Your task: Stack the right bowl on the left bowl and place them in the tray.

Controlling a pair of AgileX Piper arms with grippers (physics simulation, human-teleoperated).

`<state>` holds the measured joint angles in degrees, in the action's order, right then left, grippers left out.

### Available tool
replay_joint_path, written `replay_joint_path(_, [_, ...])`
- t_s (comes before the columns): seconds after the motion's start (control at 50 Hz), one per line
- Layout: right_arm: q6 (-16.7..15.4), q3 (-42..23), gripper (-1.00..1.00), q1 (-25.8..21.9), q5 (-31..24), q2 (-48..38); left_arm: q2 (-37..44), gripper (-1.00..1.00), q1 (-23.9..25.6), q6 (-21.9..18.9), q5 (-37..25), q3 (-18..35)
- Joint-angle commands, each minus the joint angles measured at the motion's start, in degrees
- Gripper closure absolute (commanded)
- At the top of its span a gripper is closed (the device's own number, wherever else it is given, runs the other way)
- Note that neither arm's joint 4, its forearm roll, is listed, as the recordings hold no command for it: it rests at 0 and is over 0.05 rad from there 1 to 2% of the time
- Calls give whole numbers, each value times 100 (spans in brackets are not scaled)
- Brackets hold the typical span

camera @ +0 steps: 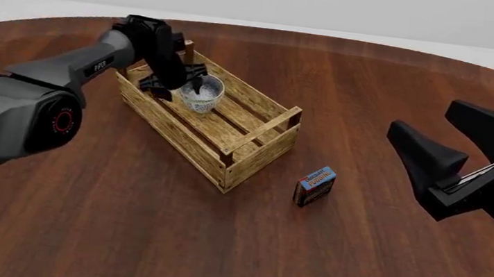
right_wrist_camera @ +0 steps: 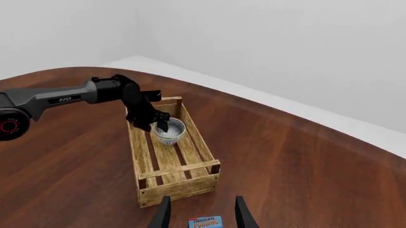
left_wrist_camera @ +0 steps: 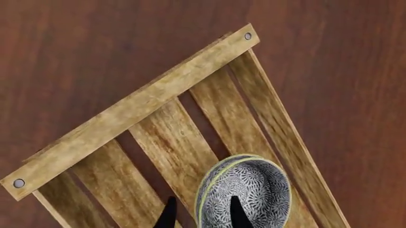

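Wood slats of the tray [camera: 255, 155] fill my left wrist view, and the bowls [camera: 202, 93] sit inside it, toward the far end in the front view. I see two yellowish rims nested close together there, so one bowl sits in the other; I can't tell which is which, since they look alike. The stack looks tilted in the wrist view.

My left gripper [left_wrist_camera: 201, 214] has one finger inside the bowls and one outside, jaws open astride the near wall of the stack, not gripping it. The left arm reaches in from the front view's left, over the tray's far end.

My right gripper [right_wrist_camera: 199, 213] is well away from the tray, out over bare table [camera: 354, 262] on the right. Its jaws stand apart with nothing between them. A small blue-and-red box [camera: 314, 185] stands just beside the tray's near corner, not touching it, and shows at the edge of the right wrist view under the open fingers.
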<state>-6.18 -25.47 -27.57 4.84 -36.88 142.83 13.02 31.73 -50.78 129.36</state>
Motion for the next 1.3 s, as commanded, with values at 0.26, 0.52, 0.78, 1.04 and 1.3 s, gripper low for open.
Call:
replay_joint_path(0.26, [7,8,-100,-12,73,-108,47,-100,-341,-518,163,-396])
replay_joint_path(0.52, [-5,3,-100,-50,115,-184,-1313,-100,-50,-297,990,-2044])
replay_joint_path(0.78, [-22,6,-100,-86,152,-243,-2510,-100,154,-86,1766,-3489])
replay_joint_path(1.04, [-26,8,-100,-98,273,-423,-4344,-100,502,227,2730,-5541])
replay_joint_path(1.3, [19,28,-100,-192,336,-482,-5506,-100,647,265,3227,-6764])
